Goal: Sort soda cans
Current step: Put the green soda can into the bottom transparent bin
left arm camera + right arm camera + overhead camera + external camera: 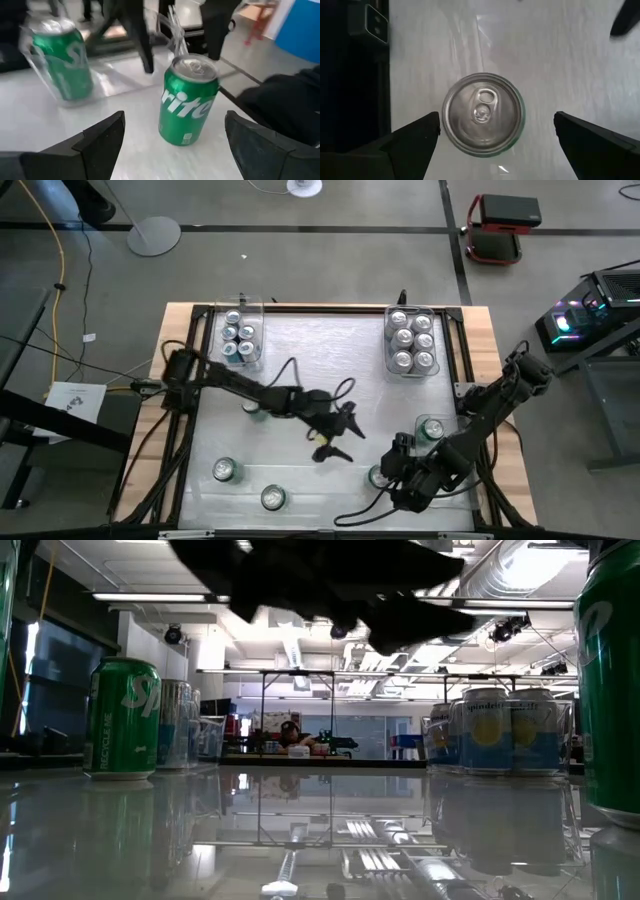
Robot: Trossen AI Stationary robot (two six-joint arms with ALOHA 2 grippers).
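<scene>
A green soda can [482, 114] stands upright on the table near its front right [378, 476]. My right gripper [497, 120] hovers open above it, pointing steeply down, one finger on either side and clear of the can's top. My left gripper [172, 145] is open at mid-table [345, 442], pointing nearly level at the same can [189, 105], a short way off. A second green can [62, 57] stands farther right [432, 428]. Other loose cans stand at the near left [223, 470], [272, 497] and by the left arm [252, 408].
Two clear bins at the far edge hold several cans each, one on the left [240, 308] and one on the right [437, 340]. Cables [290, 365] trail over the table near the left arm. Black frame rails run along the table's sides [180, 450].
</scene>
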